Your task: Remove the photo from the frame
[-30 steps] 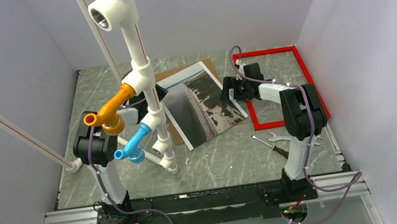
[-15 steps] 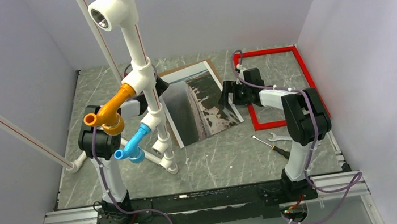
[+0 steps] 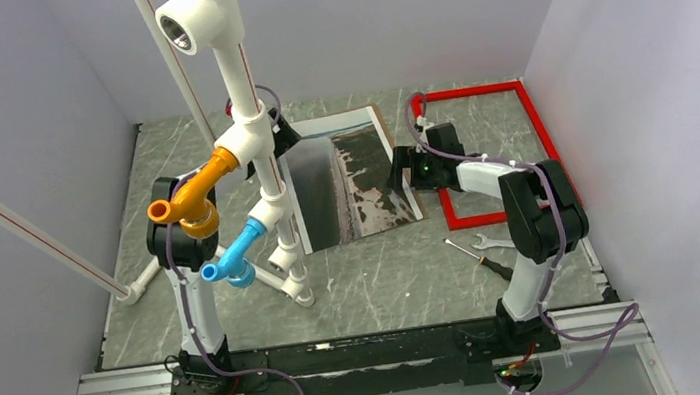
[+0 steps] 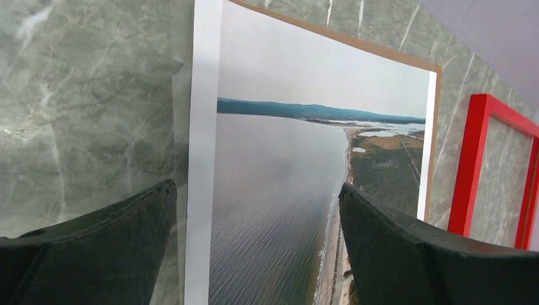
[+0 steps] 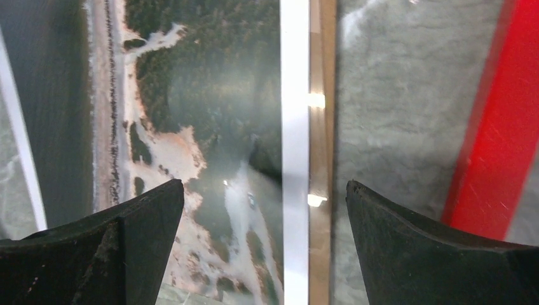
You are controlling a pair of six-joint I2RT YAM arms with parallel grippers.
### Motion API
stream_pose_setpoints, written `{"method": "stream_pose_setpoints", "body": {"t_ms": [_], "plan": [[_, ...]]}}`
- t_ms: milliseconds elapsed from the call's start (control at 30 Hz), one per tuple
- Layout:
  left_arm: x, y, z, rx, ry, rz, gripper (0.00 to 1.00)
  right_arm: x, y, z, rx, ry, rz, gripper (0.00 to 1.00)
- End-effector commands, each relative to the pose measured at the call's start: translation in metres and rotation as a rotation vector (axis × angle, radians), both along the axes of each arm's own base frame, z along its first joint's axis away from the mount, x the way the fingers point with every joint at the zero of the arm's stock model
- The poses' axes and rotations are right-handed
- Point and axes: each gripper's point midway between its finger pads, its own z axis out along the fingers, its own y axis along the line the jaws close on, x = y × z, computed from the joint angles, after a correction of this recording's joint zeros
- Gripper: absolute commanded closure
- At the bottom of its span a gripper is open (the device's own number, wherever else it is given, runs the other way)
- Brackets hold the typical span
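Landmark: the photo (image 3: 354,182), a grey-and-dark coastal print with a pale border.

- The photo lies flat on the marble table (image 3: 387,284), outside the frame (image 3: 469,91).
- A brown backing board (image 4: 330,38) sits under the photo. Only a thin strip shows along the photo's far and right edges.
- The red frame lies flat to the right of the photo. They do not touch, and a band of bare table runs between them. Table surface shows through the frame's opening.
- Left gripper (image 4: 257,190): claw spread wide, nothing between the fingers. It is at the photo's left side. The wrist view shows one finger (image 4: 127,235) over bare table just off the pale border and the other over the print. I cannot tell whether either one touches.
- Right gripper (image 5: 265,187): claw spread wide and empty, at the photo's right edge. One finger (image 5: 127,241) is over the print, and the other is over the table strip between the photo and the frame. I cannot tell whether it makes contact.
- A white pipe stand (image 3: 262,168) with orange and blue fittings rises just left of the photo. From above it hides much of the left arm.
- A wrench (image 3: 498,242) and a screwdriver (image 3: 479,254) lie nearer the arm bases than the photo's right corner, side by side.
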Motion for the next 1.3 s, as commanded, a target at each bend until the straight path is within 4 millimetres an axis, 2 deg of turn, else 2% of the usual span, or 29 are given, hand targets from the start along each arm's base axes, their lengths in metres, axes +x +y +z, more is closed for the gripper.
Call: {"method": "stream_pose_setpoints", "body": {"t_ms": [0,100,200,267,367,400,600,800,1033,1267], "plan": [[-0.015,0.004,0.037,0.044,0.010,-0.074,0.01,0.005,-0.023,0.032,-0.107,-0.080,-0.076,0.00],[-0.042,0.015,0.042,0.032,0.035,-0.077,0.01,0.003,-0.034,0.051,-0.144,-0.123,-0.126,0.00],[-0.057,0.019,0.058,-0.001,-0.023,-0.110,0.01,0.000,-0.046,0.065,-0.179,-0.155,-0.185,0.00],[-0.072,0.023,0.060,-0.016,0.022,-0.123,0.01,-0.007,-0.047,0.074,-0.182,-0.149,-0.188,0.00],[-0.101,0.031,0.075,-0.020,0.003,-0.130,0.01,-0.021,-0.055,0.084,-0.246,-0.149,-0.196,0.00],[-0.114,0.034,0.090,-0.020,-0.036,-0.128,0.01,-0.026,-0.055,0.091,-0.250,-0.158,-0.199,0.00],[-0.197,0.042,0.116,-0.060,-0.076,-0.181,0.01,-0.066,-0.058,0.113,-0.199,-0.212,-0.185,0.00],[-0.270,0.058,0.142,-0.040,-0.144,-0.189,0.01,-0.110,-0.045,0.166,-0.011,-0.376,-0.150,0.00],[-0.335,0.084,0.190,-0.047,-0.359,-0.073,0.01,-0.157,-0.058,0.212,0.049,-0.502,-0.161,0.00],[-0.387,0.099,0.223,-0.073,-0.619,-0.020,0.01,-0.197,-0.073,0.236,0.107,-0.595,-0.200,0.00]]}}
